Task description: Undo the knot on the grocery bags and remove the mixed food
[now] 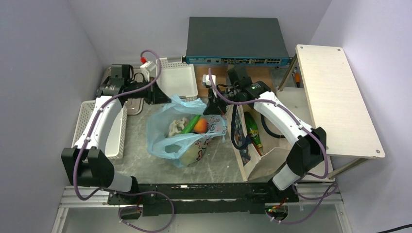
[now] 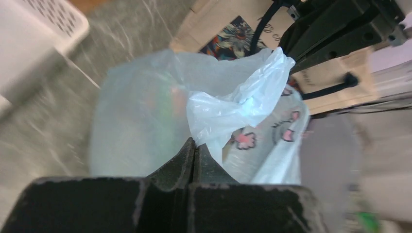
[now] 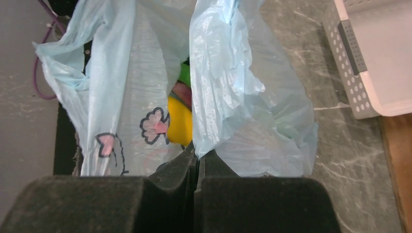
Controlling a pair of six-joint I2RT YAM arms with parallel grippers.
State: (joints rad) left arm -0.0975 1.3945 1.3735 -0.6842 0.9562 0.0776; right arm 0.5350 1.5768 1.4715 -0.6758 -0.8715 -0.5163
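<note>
From above, the grocery bag (image 1: 163, 143) sits mid-desk (image 1: 141, 167), its mouth apparently untied and open. The mixed food (image 1: 194, 126) is inside, so you likely have the emptying left. Your left wrist view shows the left hand (image 2: 195, 154) clenched on a blue fold, and your right wrist view shows the right hand (image 3: 197, 156) pinching the opposite edge, with a yellow fruit (image 3: 180, 121) beyond it.

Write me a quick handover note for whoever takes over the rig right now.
Left gripper: shut on the grocery bag rim, far-left side.
Right gripper: shut on the rim's right side.
Done: the bag looks untied, its mouth spread open between the arms.
Food inside: orange fruit, cucumber, pale lumpy item, yellow item.
To do: take the food out.
</note>
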